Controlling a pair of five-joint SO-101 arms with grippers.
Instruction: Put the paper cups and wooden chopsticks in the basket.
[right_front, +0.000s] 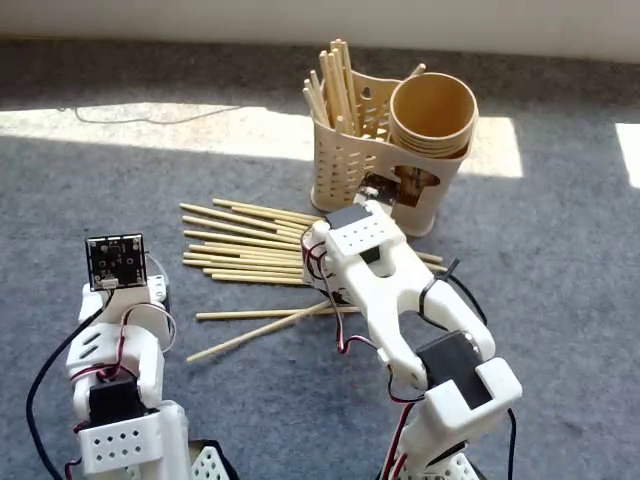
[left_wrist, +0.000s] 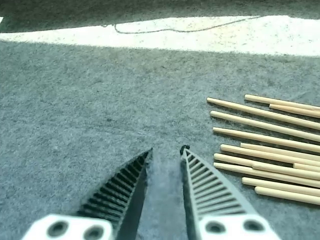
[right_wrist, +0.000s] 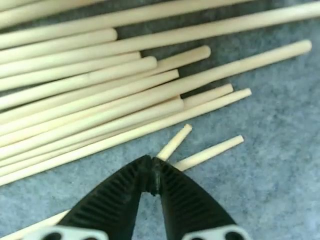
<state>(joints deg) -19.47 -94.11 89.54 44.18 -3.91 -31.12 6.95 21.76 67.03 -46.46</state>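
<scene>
Wood, pale and smooth: loose chopsticks (right_front: 245, 250) lie as round, blunt-ended rods on grey carpet (right_front: 560, 300), long axes running 9 to 3 in the high view. Your right gripper (right_wrist: 152, 166) sits at the pile's 5 o'clock edge, ribbed black jaws closed, apparently pinching one chopstick (right_wrist: 173, 142) near its end. Basket (right_front: 345, 165), perforated cream plastic, stands at 12 from it, holding upright sticks (right_front: 335, 85) and nested paper cups (right_front: 432, 110). Your left gripper (left_wrist: 166, 150), jaws apart and empty, hangs over bare carpet, pile at its 3. Right arm is nearer.

Pale beige chopsticks (right_front: 250, 250), cream basket (right_front: 345, 170), tan cups (right_front: 432, 110), grey carpet (right_front: 560, 260)
</scene>
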